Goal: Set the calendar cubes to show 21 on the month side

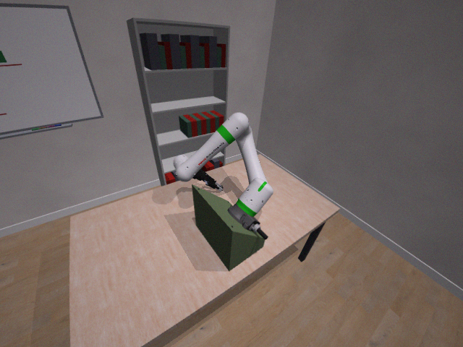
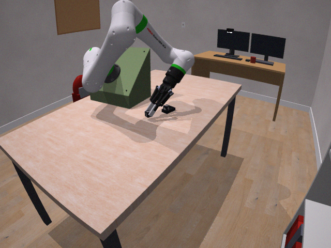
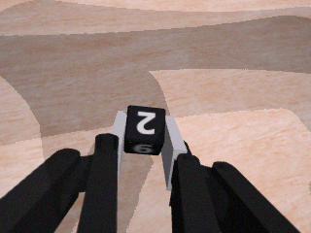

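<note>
Cube (image 3: 144, 129) pinched by my nearly closed gripper (image 3: 144, 148), 2 facing up, so I can carry it trayward (image 2: 168, 108).

Black cube (image 3: 144, 129), white digits

The tabletop (image 2: 80, 160) is a pale wood-grain slab on dark legs, standing on a plank floor (image 2: 254, 160). A green wedge-shaped pedestal (image 2: 128, 77) rests directly on it toward the far edge. Near the pedestal, a small black tray (image 2: 168, 108) sits on the surface, too small to judge whether anything lies in it. Broad shadows cross the wood around both.
</note>
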`<state>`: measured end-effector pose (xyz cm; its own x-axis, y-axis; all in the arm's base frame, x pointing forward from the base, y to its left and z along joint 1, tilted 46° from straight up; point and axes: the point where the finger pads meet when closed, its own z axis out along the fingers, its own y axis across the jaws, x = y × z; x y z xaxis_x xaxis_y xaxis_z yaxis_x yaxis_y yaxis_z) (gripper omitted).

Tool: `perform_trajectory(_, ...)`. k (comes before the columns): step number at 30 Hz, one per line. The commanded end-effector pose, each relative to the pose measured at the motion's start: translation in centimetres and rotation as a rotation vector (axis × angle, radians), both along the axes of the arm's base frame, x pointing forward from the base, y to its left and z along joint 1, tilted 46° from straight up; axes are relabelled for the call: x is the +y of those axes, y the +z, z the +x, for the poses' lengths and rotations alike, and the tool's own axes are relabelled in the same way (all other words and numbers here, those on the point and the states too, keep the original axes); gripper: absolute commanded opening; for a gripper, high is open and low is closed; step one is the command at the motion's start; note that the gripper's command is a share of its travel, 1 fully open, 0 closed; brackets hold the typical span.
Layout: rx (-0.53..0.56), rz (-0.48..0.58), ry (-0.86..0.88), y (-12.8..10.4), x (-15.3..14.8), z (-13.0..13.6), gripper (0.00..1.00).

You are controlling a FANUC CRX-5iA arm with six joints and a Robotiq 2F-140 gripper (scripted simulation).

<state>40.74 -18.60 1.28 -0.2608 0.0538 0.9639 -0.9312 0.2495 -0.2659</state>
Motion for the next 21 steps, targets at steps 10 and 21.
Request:
perform_trajectory(10, 0.000, 0.000, 0.000, 2.8, 2.9, 0.0, 0.16)
perform_trajectory(21, 0.000, 0.000, 0.000, 3.4, 3.6, 0.0, 0.16)
